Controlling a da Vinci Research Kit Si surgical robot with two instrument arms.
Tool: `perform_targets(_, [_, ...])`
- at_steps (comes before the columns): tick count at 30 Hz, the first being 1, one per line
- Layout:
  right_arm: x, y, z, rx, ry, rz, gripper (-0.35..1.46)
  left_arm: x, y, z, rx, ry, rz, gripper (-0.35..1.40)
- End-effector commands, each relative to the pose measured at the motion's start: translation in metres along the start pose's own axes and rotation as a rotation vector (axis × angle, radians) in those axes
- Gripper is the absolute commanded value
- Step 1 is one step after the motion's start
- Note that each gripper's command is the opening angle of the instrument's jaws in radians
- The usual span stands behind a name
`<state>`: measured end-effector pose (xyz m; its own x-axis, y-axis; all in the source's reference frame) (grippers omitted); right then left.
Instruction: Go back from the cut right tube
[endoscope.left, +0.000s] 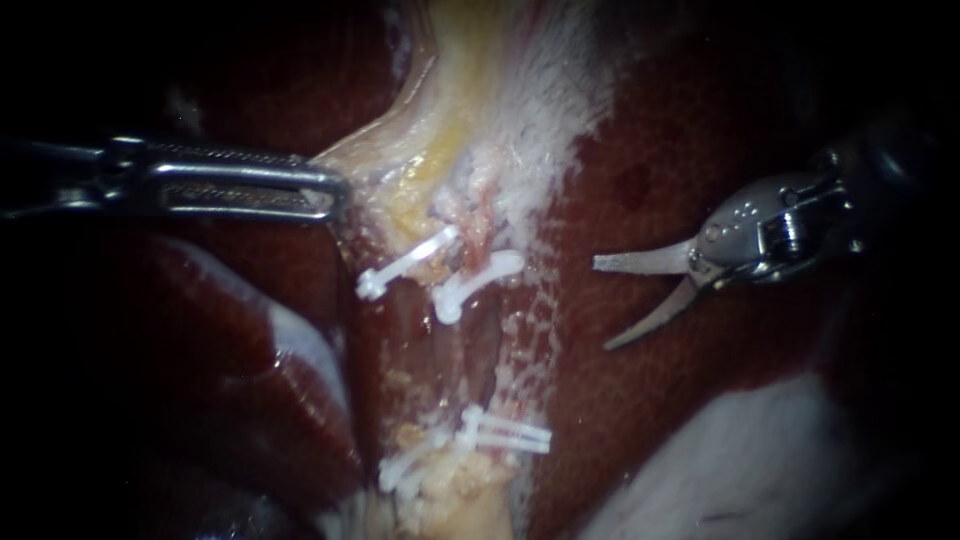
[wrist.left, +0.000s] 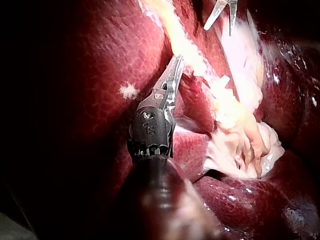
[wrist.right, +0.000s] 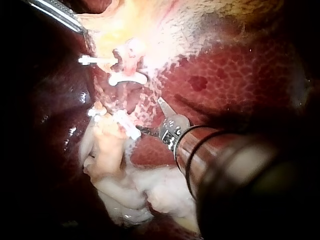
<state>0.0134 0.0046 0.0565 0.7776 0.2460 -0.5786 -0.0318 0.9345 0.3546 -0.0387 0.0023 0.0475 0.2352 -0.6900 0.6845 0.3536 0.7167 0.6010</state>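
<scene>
here, left instrument (endoscope.left: 335, 192) pinching tissue (endoscope.left: 400, 150), yellowish, seemingly fatty

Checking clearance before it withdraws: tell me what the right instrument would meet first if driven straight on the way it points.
Most likely the pale frayed tissue beside the gap between the upper clips and lower clips. The right instrument, jaws open, points there; depth is unclear, so it might pass above.

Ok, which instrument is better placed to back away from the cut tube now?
The right instrument: its blades stand open, free over the liver, beside the clips, holding nothing. The left instrument appears clamped on the pale tissue, so it should probably not move.
</scene>
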Motion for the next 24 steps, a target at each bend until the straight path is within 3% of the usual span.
perform_targets(1, [0.0,-0.0001,0.0001,0.001,0.0,0.0,1.43,0.0003,0.0001,0.0002,0.001,0.005,-0.004,-0.25])
perform_targets(12, [0.0,-0.0002,0.0001,0.001,0.0,-0.001,1.43,0.0033,0.0,0.0032,0.017,0.041,-0.02,-0.27])
perform_targets(24, [0.0,-0.0004,0.0001,0.001,0.001,-0.007,1.43,0.0042,-0.0004,0.0041,0.025,0.052,-0.025,-0.27])
